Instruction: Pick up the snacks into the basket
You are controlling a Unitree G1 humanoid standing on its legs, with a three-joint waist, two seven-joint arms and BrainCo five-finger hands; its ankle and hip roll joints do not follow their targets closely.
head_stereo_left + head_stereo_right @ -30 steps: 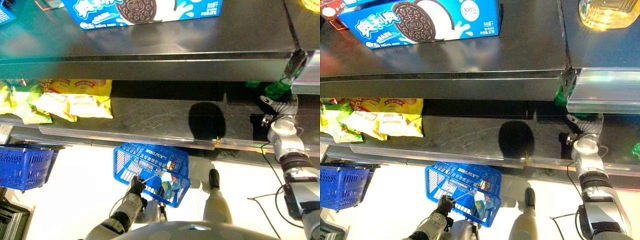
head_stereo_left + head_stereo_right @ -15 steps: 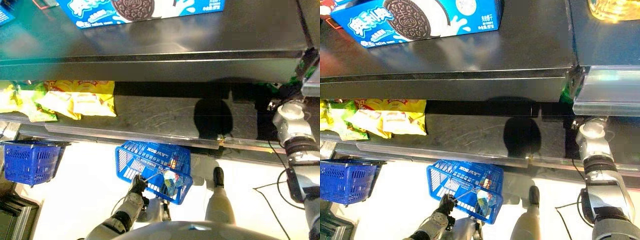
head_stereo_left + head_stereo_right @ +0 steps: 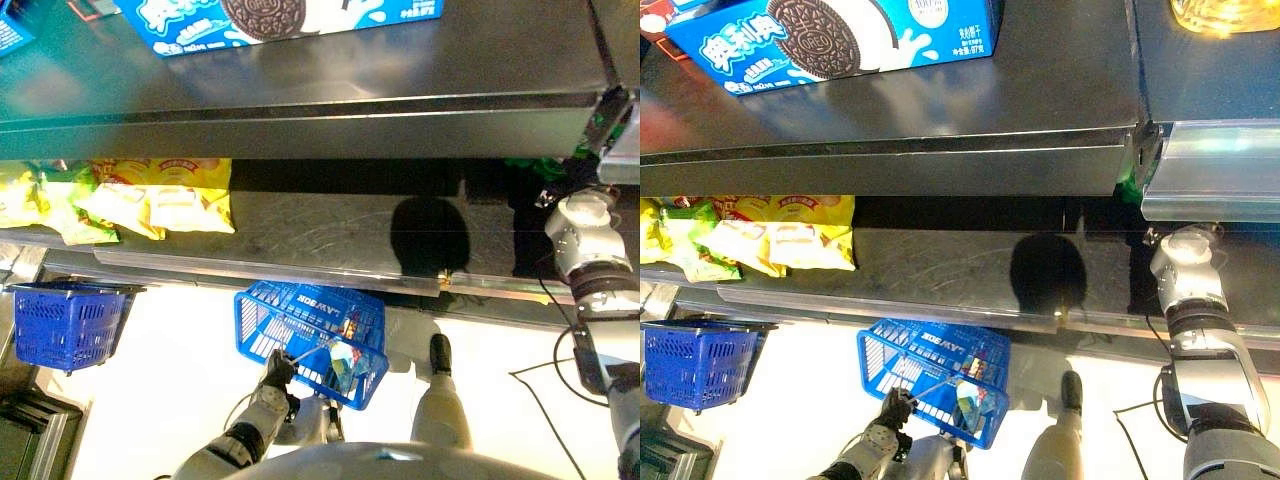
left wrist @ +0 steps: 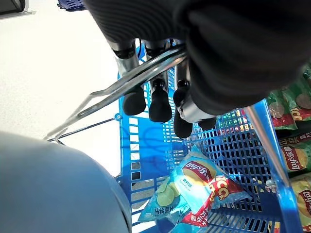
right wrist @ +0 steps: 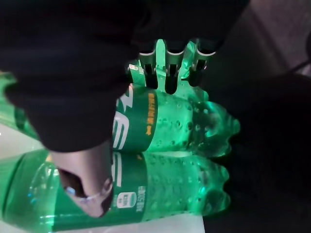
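Snacks (image 3: 155,198) on dark shelf (image 3: 330,235)

R hand (image 5: 160,63) gone deeper under shelf at right of frame since 1 s ago, now over green bottles (image 5: 170,121).

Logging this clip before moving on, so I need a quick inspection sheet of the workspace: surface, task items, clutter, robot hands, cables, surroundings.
Surface: dark shelf, mostly bare.
Task items: blue basket holding a chip bag; yellow snack bags on the shelf.
Clutter: cookie box on the upper shelf; green bottles standing side by side.
Robot hands: left robot hand curled round the basket's metal handle; right robot hand over a green bottle, grip unclear.
Cables: black cables near the right arm.
Surroundings: second blue basket on pale floor.
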